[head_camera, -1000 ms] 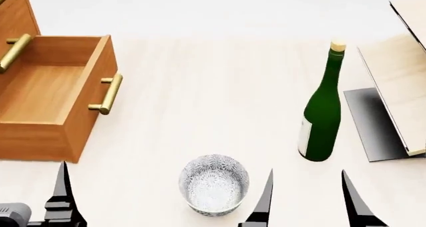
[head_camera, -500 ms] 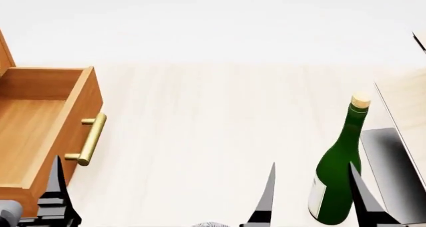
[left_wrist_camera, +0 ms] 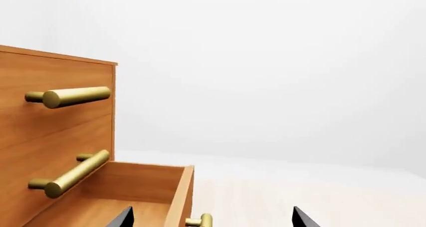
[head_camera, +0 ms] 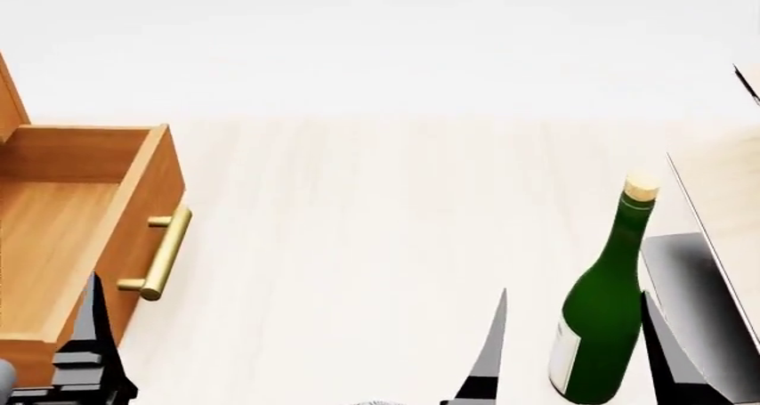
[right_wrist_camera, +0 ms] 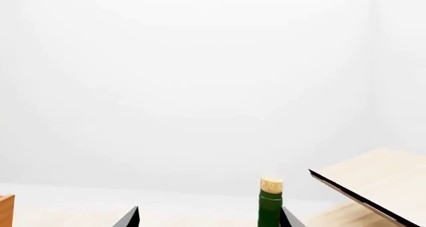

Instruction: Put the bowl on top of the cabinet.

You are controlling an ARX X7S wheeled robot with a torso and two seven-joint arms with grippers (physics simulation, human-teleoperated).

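Only a thin sliver of the bowl's rim [head_camera: 377, 403] shows, at the bottom edge of the head view; both wrist views miss it. The orange-brown cabinet [left_wrist_camera: 60, 122] stands at the left with brass bar handles and its lowest drawer [head_camera: 71, 209] pulled out. In the left wrist view my left gripper [left_wrist_camera: 211, 218] is open, fingertips wide apart, facing the drawer's front corner. My right gripper [head_camera: 574, 298] is open too, empty, with the green bottle [head_camera: 603, 320] just beyond it. The bowl lies nearer me than both grippers.
The corked green bottle [right_wrist_camera: 270, 199] stands upright at the right. Behind it a pale slanted rack [head_camera: 727, 209] rests on a dark grey base [head_camera: 695, 285]. The drawer's brass handle [head_camera: 163, 254] sticks out toward the middle of the light-wood table [head_camera: 380, 227].
The head view has swung upward and away: the bowl slid from plain sight down to the bottom edge. The bottle and the drawer sit lower in view. Both grippers stay open.
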